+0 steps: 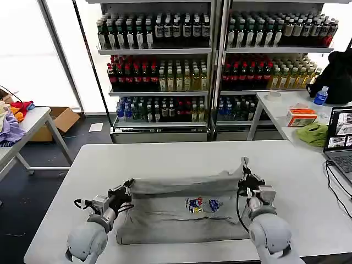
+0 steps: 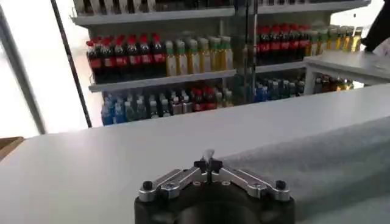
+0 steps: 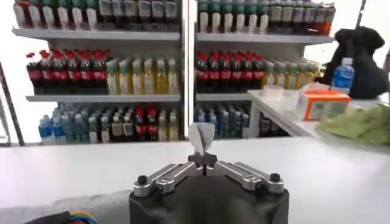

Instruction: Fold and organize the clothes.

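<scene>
White table [image 1: 286, 165]: both grippers [image 1: 125, 191] [image 1: 246, 182] pinch T-shirt [image 1: 187, 212] edge

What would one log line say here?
left tool shut on T-shirt | right tool shut on T-shirt | edge lifted over table

Two grey, round-jointed robot arms are seen rising from the bottom edge of the head view, one at lower left and one at lower right, both angled inward and up the frame. The black-and-silver left gripper [image 1: 125, 191] is held left of centre, its fingers closed on a fold of light grey T-shirt [image 1: 187, 206]. The black-and-silver right gripper [image 1: 245, 181] is held right of centre, likewise pinched on the cloth, with a tuft standing above the fingertips.
</scene>
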